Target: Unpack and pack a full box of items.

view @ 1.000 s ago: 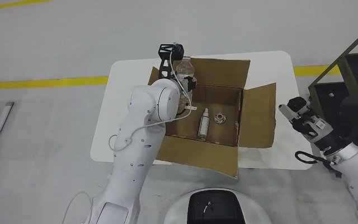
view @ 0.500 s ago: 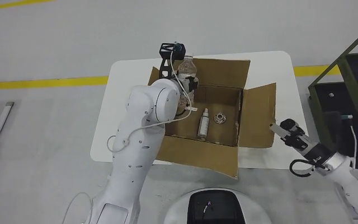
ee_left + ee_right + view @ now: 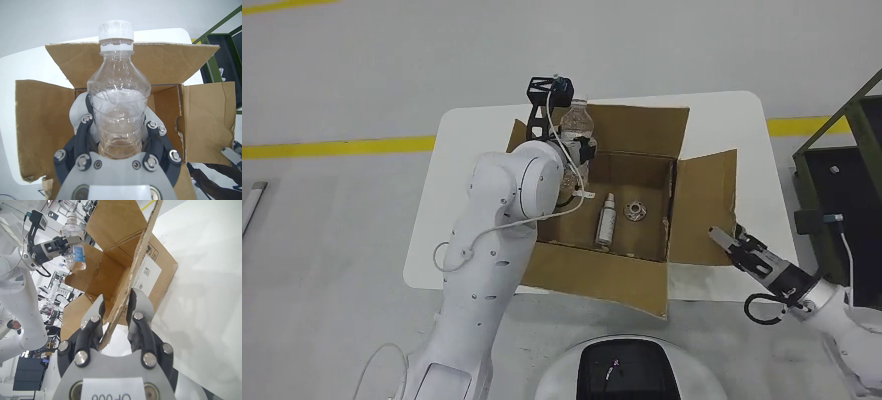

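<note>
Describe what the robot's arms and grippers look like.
The left arm and right arm have smooth, rounded white shells, with a thin white cable on the left and a black cable loop by the right wrist. The left gripper and right gripper share a grey base plate, black links with silver bolts, and pale grey jaws.

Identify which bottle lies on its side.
The small bottle on the box floor; the large clear bottle is held cap-up in the left gripper.
</note>
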